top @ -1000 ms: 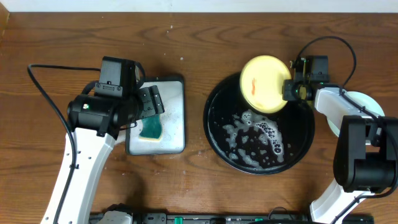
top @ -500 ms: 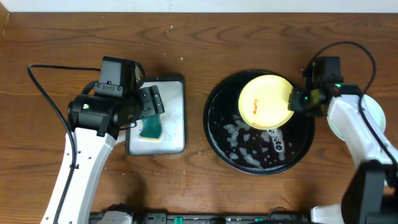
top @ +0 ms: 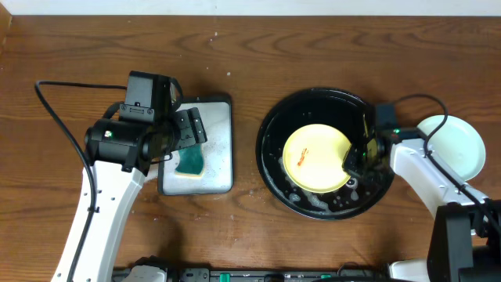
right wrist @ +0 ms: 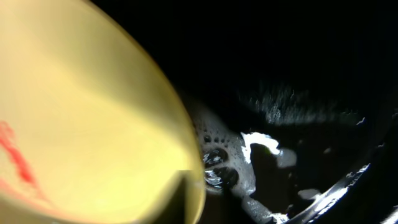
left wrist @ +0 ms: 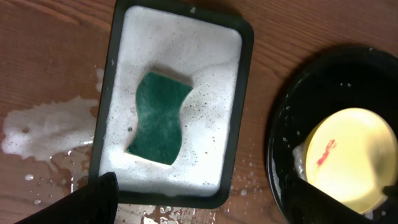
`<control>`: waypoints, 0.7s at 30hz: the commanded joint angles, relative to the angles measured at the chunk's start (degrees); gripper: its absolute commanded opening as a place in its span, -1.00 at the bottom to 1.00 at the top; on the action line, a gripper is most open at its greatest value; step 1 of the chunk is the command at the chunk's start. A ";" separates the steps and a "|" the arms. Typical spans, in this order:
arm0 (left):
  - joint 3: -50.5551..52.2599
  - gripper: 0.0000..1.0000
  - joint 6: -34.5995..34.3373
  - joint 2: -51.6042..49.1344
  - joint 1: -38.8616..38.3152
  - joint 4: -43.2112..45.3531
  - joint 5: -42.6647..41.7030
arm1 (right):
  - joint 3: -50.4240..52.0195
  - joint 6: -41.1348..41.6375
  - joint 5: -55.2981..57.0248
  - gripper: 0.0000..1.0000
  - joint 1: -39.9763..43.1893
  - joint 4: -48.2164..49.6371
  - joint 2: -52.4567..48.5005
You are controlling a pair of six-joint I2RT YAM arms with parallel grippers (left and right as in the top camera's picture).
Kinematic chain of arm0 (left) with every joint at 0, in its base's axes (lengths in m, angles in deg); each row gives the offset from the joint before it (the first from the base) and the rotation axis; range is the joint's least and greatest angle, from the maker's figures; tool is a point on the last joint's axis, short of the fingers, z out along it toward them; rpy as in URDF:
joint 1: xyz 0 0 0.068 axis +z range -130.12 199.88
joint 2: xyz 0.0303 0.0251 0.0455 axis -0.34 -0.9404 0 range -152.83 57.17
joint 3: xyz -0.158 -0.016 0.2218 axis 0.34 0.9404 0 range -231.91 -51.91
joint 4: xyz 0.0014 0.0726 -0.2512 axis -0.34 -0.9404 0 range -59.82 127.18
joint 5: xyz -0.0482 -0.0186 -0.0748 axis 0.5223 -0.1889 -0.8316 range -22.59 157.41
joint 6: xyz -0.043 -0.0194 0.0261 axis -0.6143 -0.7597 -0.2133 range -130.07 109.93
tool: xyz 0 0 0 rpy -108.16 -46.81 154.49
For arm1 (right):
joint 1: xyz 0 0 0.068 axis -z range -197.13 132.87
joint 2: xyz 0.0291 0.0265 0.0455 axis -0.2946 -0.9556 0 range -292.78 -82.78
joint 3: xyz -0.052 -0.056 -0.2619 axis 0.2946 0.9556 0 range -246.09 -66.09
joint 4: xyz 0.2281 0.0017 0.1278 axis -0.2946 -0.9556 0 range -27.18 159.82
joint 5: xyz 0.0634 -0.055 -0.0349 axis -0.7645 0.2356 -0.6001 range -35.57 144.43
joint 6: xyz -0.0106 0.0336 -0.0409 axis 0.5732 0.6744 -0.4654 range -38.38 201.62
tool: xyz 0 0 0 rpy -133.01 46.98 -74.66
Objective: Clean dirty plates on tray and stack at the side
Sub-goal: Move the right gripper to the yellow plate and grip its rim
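Observation:
The yellow plate (top: 313,157) with a red-orange smear lies low in the black tray (top: 270,125), over the suds. My right gripper (top: 358,157) is opening at the plate's right edge. In the right wrist view the plate (right wrist: 81,112) fills the left side, with the tray (right wrist: 298,62) and foam behind it. A pale mint-green plate (top: 452,145) sits on the table right of the tray; I cannot tell whether a second one lies under it. My left gripper (top: 190,131) is open and empty above the sponge dish. The left wrist view also shows the yellow plate (left wrist: 348,155) in the tray (left wrist: 280,124).
A green sponge (top: 189,162) lies in foam in the white dark-rimmed sponge dish (top: 219,125), also seen in the left wrist view as sponge (left wrist: 158,118) and dish (left wrist: 236,112). Foam and water are spilled on the table left of the dish (left wrist: 43,130). Suds lie in the tray (top: 329,202).
My right gripper has carried the yellow plate from the tray's far rim down and toward the front into the middle of the tray. The left arm has not moved.

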 commanded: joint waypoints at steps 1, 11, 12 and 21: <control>-0.39 0.67 0.55 0.04 0.09 -0.07 -0.11 | 0.59 4.90 -0.76 -0.38 -0.50 0.90 0.07; -0.39 0.67 0.55 0.04 0.09 -0.07 -0.11 | -7.72 -32.89 -2.64 -0.23 -0.57 -0.22 12.92; -0.39 0.67 0.55 0.04 0.09 -0.04 -0.11 | -7.93 -34.93 -3.58 -0.21 -0.57 -0.61 14.32; -0.04 0.67 0.57 -0.28 0.07 -0.42 0.63 | -7.74 -31.50 -6.34 -0.15 -0.57 -7.50 17.40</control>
